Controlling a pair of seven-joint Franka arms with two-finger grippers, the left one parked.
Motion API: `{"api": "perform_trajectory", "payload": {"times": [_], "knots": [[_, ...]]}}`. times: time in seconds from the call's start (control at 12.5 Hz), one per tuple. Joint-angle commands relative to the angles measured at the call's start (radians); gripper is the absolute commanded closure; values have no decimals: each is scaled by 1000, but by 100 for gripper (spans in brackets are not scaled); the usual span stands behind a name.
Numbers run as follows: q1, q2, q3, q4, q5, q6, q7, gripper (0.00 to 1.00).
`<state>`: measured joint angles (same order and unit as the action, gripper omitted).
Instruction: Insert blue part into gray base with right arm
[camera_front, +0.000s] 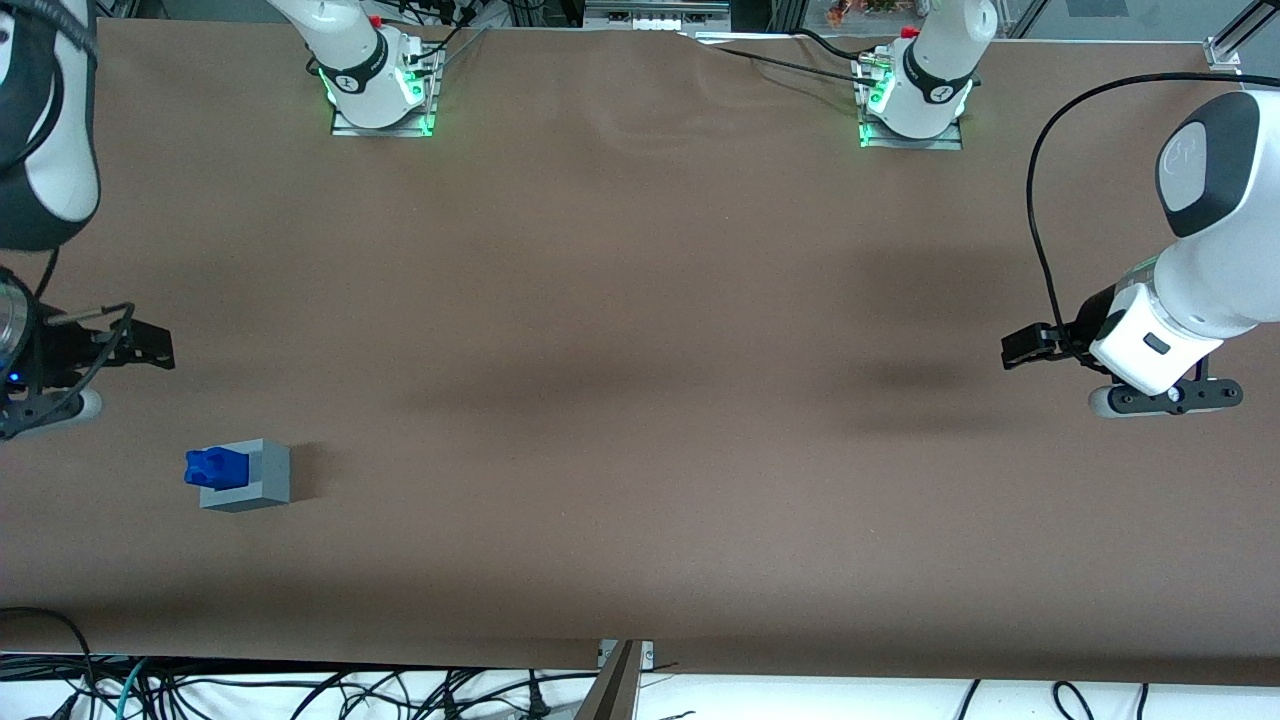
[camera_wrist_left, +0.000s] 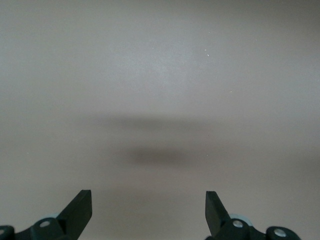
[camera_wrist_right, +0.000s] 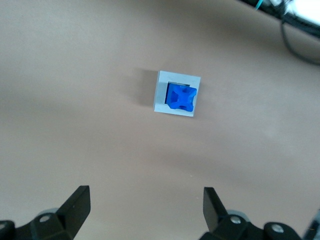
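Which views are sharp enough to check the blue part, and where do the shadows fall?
Front view: sharp; the blue part sits in the gray base, which casts a soft shadow on its parked-arm side, and the gripper hangs open, farther from the camera. Right wrist view: slightly soft but readable, a faint shadow beside the base. Left wrist view: only bare table with blurred shadows.

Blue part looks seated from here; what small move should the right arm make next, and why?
Probably none toward the block: just hold off or retract a little. The blue part sits in the socket of the gray base, and the pincer is open, empty and well away from both. How deep the part sits cannot be told.
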<state>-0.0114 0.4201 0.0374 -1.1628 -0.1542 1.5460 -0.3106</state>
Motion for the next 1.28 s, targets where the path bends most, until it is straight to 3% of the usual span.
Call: {"api": "perform_trajectory", "payload": {"times": [0.0, 0.16, 0.32, 0.8, 1.2], "knots": [[-9, -133, 9, -137, -16, 78, 5, 0], [-9, -264, 9, -346, -16, 173, 8, 0], [-9, -329, 19, -440, -4, 217, 5, 0], [-16, -305, -5, -400, 93, 164, 82, 0], [-22, -290, -5, -383, 104, 168, 84, 0]]}}
